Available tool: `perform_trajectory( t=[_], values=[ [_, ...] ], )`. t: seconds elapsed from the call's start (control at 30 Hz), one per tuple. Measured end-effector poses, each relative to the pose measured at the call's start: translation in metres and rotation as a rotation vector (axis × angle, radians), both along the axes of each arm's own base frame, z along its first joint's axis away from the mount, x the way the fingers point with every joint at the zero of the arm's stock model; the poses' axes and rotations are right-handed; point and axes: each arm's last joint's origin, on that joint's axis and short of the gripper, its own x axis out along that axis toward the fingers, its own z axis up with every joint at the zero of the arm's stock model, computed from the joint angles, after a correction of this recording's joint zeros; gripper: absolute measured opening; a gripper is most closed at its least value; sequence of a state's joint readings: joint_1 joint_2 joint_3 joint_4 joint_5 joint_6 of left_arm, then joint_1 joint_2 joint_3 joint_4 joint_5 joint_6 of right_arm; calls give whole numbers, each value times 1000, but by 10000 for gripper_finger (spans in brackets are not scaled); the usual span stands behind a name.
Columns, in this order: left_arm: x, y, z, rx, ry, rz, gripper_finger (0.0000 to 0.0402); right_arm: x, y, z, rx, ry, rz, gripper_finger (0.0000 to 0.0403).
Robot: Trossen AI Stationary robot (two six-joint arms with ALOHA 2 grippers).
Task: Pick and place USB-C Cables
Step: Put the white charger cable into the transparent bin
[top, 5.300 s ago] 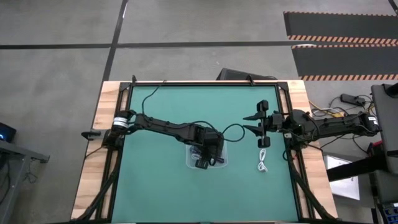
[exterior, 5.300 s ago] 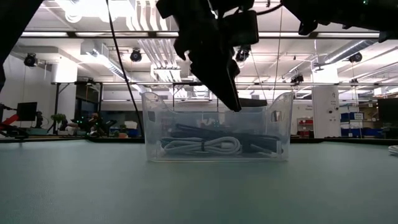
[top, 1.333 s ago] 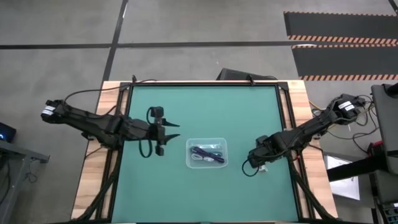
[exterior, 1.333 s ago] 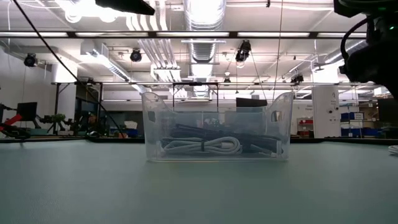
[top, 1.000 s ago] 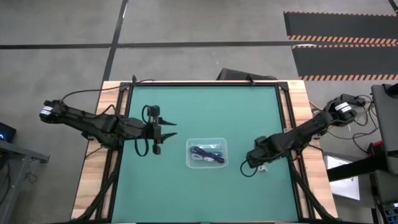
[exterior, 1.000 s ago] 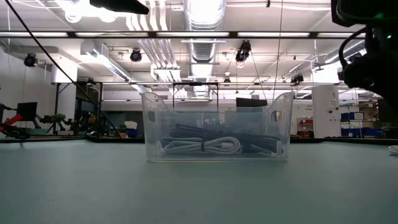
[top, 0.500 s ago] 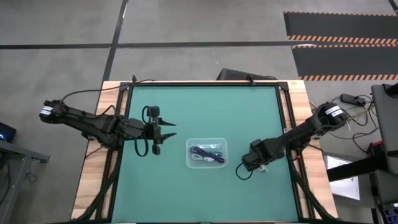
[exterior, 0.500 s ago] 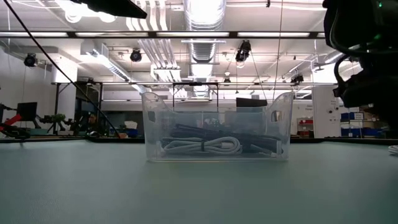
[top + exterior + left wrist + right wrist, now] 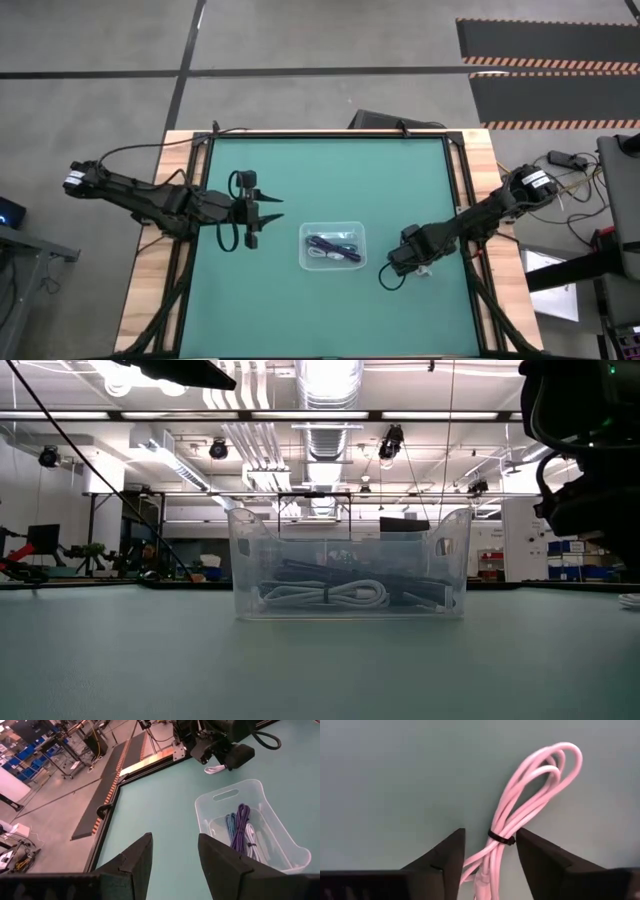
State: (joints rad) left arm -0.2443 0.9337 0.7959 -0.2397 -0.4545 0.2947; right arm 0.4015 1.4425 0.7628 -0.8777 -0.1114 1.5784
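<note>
Cable bundle, pale and tied at its waist with a dark band, lies flat on the green table mat to the right of the clear tray, well apart from it. Right gripper is lowered directly over this bundle; its two fingers stand parted on either side of the banded section, with gaps visible between the fingers and the cable, so nothing is grasped. In the high view the right arm's wrist covers most of the bundle. The tray sits near the middle of the mat and holds several more bundled cables, light and dark, lying on its floor. Left gripper hangs above the mat to the left of the tray, clear of it, its fingers spread apart and empty.
</note>
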Motion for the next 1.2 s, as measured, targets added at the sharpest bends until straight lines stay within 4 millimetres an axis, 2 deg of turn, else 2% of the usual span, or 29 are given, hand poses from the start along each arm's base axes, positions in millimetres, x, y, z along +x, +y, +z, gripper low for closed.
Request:
perform_trajectory(
  t=[0.3,0.47,0.9,1.2],
  values=[
    [0,0,0,0,1,0,143,1,0,0,-8,-9,2,91],
    [0,0,0,0,2,0,143,1,0,0,-6,-10,16,65],
    [0,0,0,-1,2,0,143,0,0,2,-1,-15,39,60],
    [1,0,1,-11,-28,1,143,-5,-4,20,-24,-112,56,59]
  ],
)
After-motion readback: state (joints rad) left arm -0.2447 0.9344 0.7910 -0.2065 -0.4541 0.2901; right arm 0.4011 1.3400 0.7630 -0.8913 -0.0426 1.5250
